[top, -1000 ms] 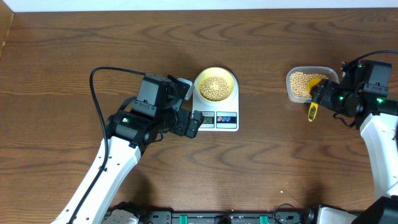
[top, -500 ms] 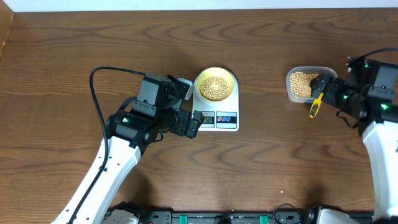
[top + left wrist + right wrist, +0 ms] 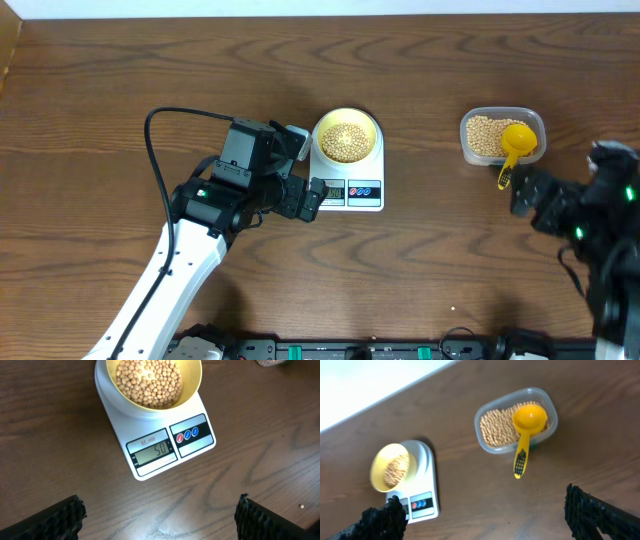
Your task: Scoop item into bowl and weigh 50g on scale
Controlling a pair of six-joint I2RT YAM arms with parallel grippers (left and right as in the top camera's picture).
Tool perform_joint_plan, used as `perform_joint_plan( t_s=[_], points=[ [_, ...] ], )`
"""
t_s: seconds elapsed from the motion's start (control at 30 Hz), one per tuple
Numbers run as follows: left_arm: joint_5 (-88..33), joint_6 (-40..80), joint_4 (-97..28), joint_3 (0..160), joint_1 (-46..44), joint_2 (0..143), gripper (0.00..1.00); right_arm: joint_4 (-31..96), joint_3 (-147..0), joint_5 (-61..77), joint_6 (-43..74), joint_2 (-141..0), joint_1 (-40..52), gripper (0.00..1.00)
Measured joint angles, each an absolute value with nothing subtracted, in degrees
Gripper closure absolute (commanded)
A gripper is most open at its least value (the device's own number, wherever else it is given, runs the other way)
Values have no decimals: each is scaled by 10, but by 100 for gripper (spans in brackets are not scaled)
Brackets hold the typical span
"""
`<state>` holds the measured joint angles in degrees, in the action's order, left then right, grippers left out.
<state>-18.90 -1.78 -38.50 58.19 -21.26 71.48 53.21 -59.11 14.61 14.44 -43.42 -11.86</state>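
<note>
The pale yellow bowl (image 3: 373, 124) holds tan beans (image 3: 346, 141) and stands on the white scale (image 3: 350, 201). In the left wrist view the bowl (image 3: 193, 379) is filled with beans (image 3: 148, 381), and the display of the scale (image 3: 200, 449) reads 50. My left gripper (image 3: 308, 197) hovers open and empty at the scale's front left, its fingers (image 3: 160, 525) wide apart. My right gripper (image 3: 528, 192) is open and empty (image 3: 487, 520), just in front of the tub. From the right wrist the bowl (image 3: 376, 467) and the scale (image 3: 426, 491) show at the lower left.
A clear plastic tub (image 3: 503, 111) of beans sits at the right, also seen in the right wrist view (image 3: 549, 401). A yellow scoop (image 3: 518, 139) rests in it, handle over the front rim (image 3: 521, 457). The table's far edge runs along the top.
My right gripper let go of the yellow scoop, leaving it in the tub, and drew back toward the front. The left arm, bowl and scale have not moved.
</note>
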Motion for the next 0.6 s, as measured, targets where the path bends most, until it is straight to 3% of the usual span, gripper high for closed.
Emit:
perform_joint_plan(
  t_s=[0.2,0.6],
  points=[
    [-189,-18,-385,582,-213,715,2,602,-591,130,144,-327,-119,1],
    [-189,-18,-385,582,-213,715,2,694,-591,126,144,-314,-119,1]
  ],
)
